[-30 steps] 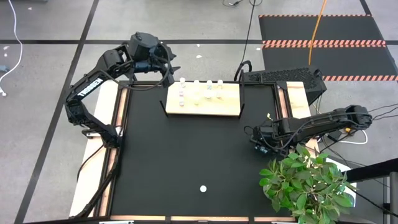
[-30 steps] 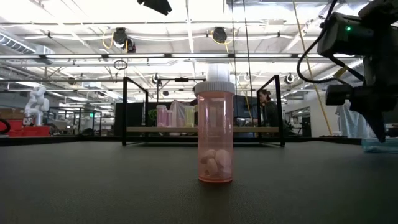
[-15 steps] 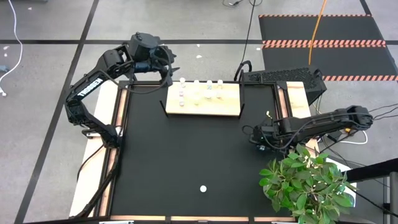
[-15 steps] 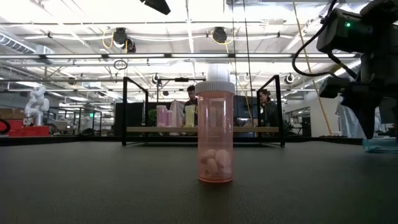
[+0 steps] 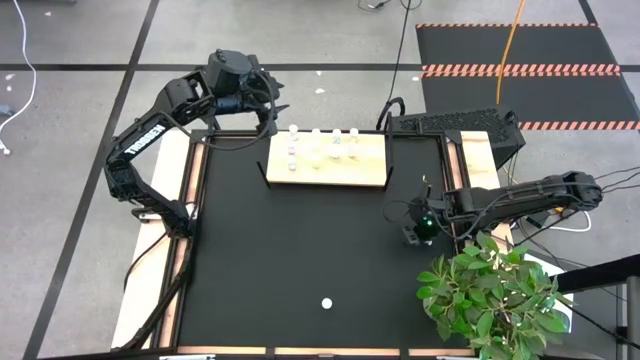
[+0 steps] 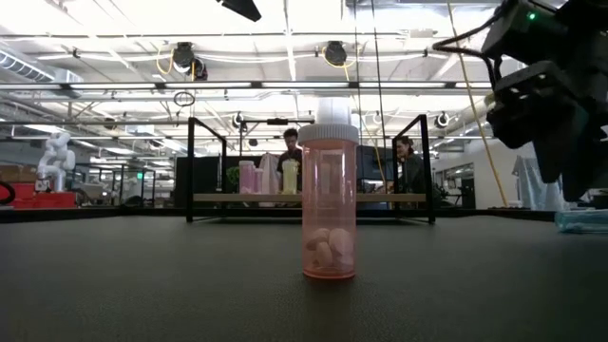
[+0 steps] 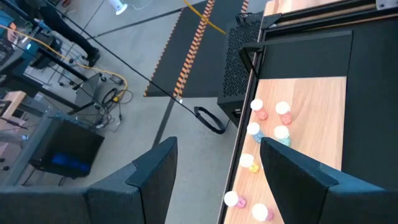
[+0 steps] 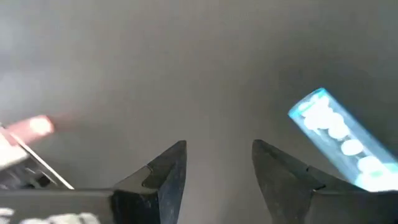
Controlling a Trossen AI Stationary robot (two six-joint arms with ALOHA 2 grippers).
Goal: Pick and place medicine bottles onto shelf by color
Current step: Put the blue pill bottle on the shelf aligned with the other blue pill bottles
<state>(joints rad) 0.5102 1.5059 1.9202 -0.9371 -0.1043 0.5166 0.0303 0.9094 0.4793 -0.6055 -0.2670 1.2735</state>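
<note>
While lying sideways, teal bottle beside right jaws, parted

light wood shelf; matt black tabletop, translucent plastic bottle

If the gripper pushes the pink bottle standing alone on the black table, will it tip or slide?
The pink bottle stands upright, tall against its narrow base, so a high push would probably tip it. Only a few pills lie at its bottom, so it is likely light. Being round, once down it may roll on the table.
</note>
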